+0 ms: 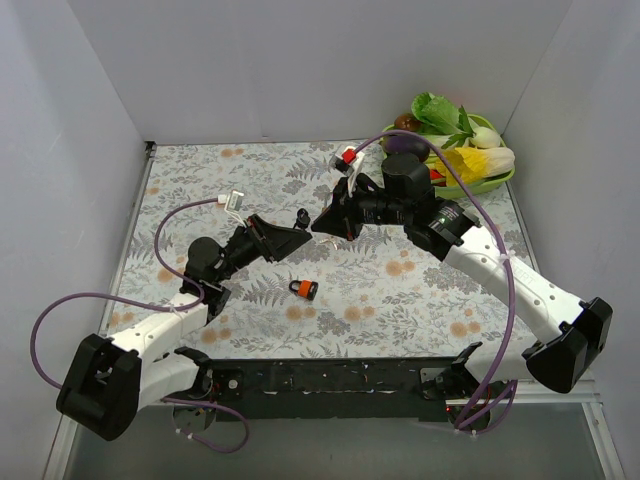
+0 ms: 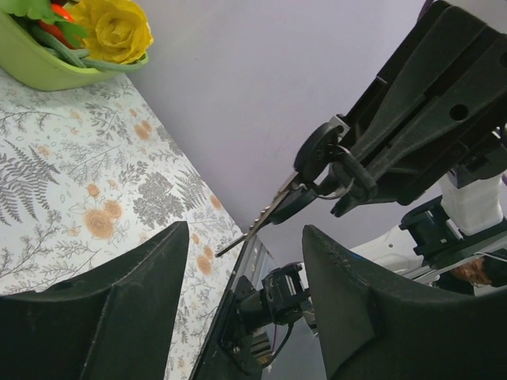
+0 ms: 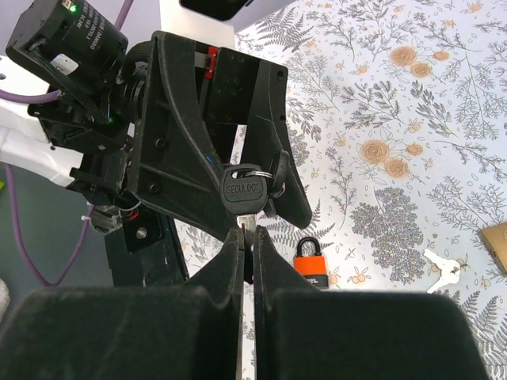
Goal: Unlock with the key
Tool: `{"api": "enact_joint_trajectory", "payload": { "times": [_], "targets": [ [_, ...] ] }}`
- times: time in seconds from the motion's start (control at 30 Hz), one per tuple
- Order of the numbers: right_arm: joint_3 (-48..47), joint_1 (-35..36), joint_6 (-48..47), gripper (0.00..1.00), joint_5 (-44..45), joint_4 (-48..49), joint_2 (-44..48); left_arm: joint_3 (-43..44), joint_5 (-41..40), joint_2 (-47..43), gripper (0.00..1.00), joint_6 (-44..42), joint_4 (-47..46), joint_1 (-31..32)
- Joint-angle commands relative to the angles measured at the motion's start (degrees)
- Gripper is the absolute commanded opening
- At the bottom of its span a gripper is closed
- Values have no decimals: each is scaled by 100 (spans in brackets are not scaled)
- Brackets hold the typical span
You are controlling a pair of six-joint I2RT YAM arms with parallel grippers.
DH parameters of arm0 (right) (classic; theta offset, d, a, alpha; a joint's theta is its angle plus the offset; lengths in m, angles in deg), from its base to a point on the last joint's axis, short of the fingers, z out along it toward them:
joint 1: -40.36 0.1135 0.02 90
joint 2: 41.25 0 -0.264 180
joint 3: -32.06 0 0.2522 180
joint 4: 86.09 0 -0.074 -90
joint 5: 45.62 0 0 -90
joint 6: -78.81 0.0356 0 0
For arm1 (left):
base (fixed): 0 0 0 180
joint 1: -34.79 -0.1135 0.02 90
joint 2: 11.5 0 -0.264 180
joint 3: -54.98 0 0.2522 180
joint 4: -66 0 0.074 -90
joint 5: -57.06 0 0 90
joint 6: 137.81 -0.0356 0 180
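Right fingers (image 3: 226,285) are clamped tight on the key (image 3: 240,190), held in the air over the middle of the tabletop (image 1: 400,300). Its black head sticks out just past the tips, with a ring (image 3: 277,168) and what looks like a second key (image 3: 279,188) hanging off it. Left fingers (image 2: 119,317) are spread with nothing in them, facing the key; in the left wrist view a toothed blade points into their gap and touches neither. Can't tell for sure which of the two keys that blade belongs to. Padlock (image 1: 303,290), orange body, lies loose on the tabletop nearer the arm bases, apart from both arms. Handling guess: the key is light, stiff, thin metal, and the flat blade faces are slick, so a pinch there may let it swivel under torque. The better hold is the wide head, flat faces against the fingers, blade left fully bare for the keyway. The ring plus spare will swing and may snag at the keyhole. The padlock looks small, hard and dense for its size, and unheld it'll likely skate or spin on the tabletop when the key pushes in. Take it across the flat sides of the body, keyway end exposed, shackle free to pop. Another loose bunch of silver keys (image 3: 440,267) sits on the tabletop well apart from the padlock, so ignore it.
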State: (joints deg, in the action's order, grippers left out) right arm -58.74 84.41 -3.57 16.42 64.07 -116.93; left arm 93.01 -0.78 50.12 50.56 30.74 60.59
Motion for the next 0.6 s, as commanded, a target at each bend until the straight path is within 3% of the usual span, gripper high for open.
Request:
{"api": "enact_joint_trajectory", "payload": {
  "times": [0.0, 0.1, 0.47, 0.57],
  "targets": [
    [-5, 16, 73, 1, 11, 272, 159, 236, -131, -10, 56, 130, -451, 83],
    [39, 16, 91, 1, 19, 289, 150, 245, -184, 34, 56, 183, -565, 144],
    [136, 7, 82, 1, 318, 333, 194, 192, -193, 34, 31, 279, -460, 223],
    [145, 7, 91, 1, 388, 342, 211, 201, -158, 60, 30, 314, -407, 232]
  ]
}}
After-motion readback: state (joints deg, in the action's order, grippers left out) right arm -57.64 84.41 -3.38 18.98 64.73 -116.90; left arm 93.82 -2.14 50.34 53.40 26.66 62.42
